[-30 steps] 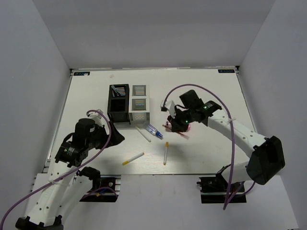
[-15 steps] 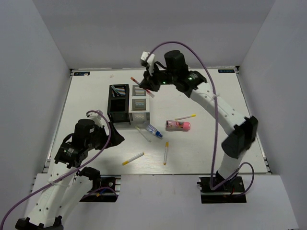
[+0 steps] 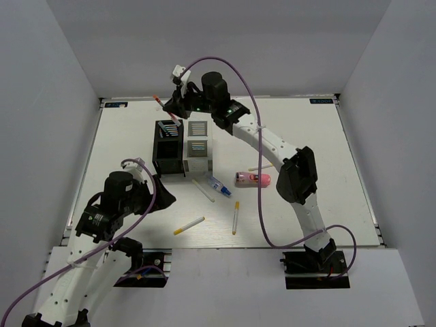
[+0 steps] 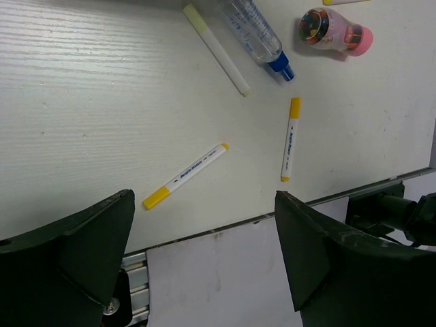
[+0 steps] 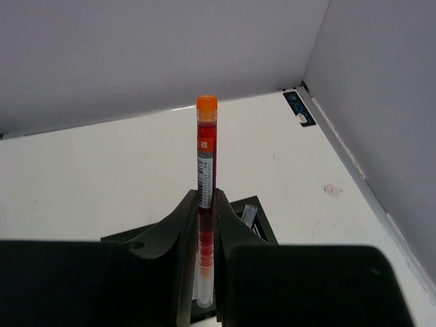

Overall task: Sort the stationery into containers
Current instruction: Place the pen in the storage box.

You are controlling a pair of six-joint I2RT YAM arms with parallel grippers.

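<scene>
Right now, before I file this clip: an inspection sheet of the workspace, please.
Surface: white table.
Job's things: red pen held over the black organizer; white-grey organizer adjoining; loose: three yellow-ended pens, pale-ended pen, blue-clear bottle, pink cylinder.
Clutter: nothing seen.
Grippers: right gripper, jaws shut on red pen; left gripper, jaws open, empty.
Cables: purple cables, one left, one right.
Surroundings: plain grey walls.
</scene>
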